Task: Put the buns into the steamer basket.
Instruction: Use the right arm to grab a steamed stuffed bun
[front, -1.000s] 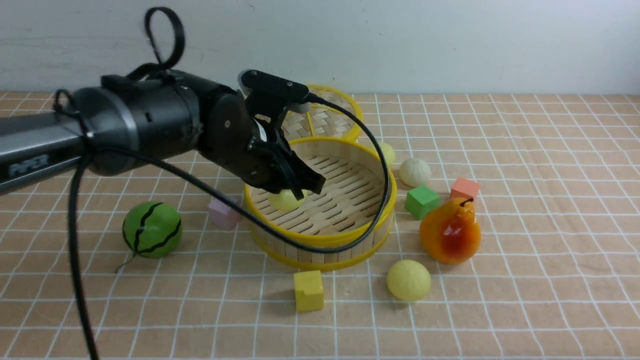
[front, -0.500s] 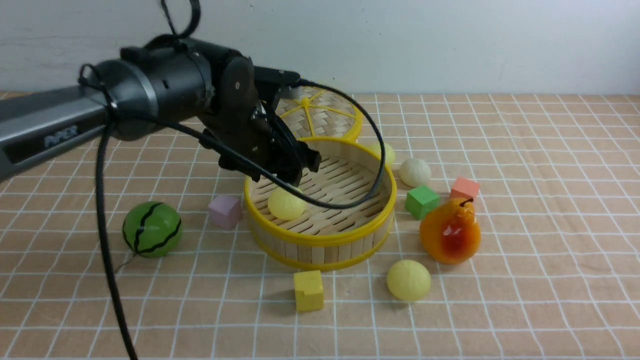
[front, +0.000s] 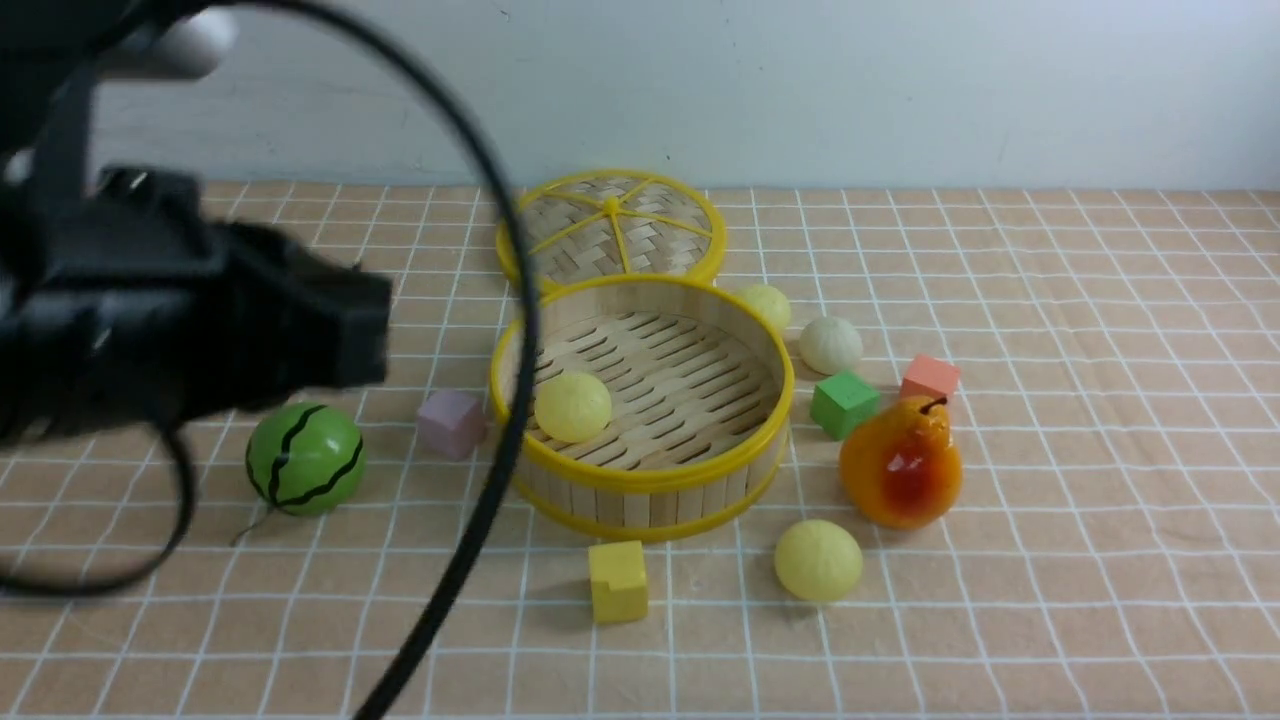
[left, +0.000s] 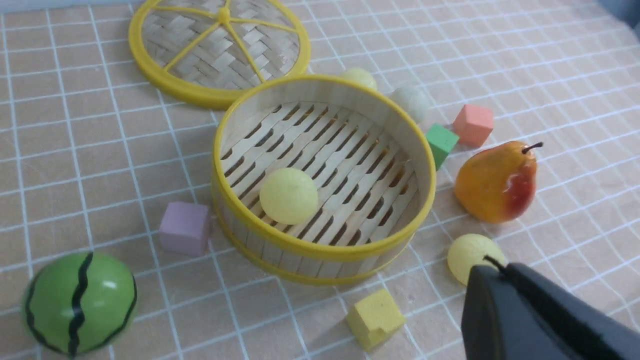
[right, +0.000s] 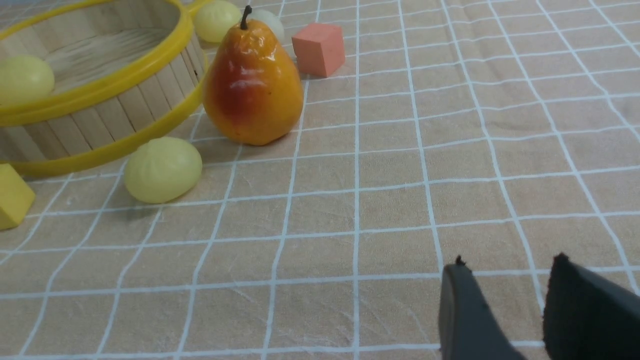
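The steamer basket (front: 640, 482) stands mid-table and holds one pale yellow bun (front: 572, 406), also seen in the left wrist view (left: 288, 195). A second yellow bun (front: 768, 304) and the off-white bun (front: 830, 344) lie behind the basket to its right. A third yellow bun (front: 817, 560) lies in front, right of the basket. My left gripper (front: 360, 330) is blurred, raised left of the basket; its jaws are together and empty (left: 495, 269). My right gripper (right: 510, 267) is open and empty over bare cloth, away from the front bun (right: 162, 169).
The woven lid (front: 610, 225) lies behind the basket. A watermelon ball (front: 304, 458) and purple cube (front: 451, 422) sit to the left, a yellow cube (front: 617, 580) in front, and a green cube (front: 843, 402), pink cube (front: 929, 377) and pear (front: 900, 462) to the right. My left arm's cable (front: 500, 420) hangs before the basket.
My left gripper let go of the yellow bun inside the basket, rose, and swung back left toward the camera. The bun stays on the basket floor.
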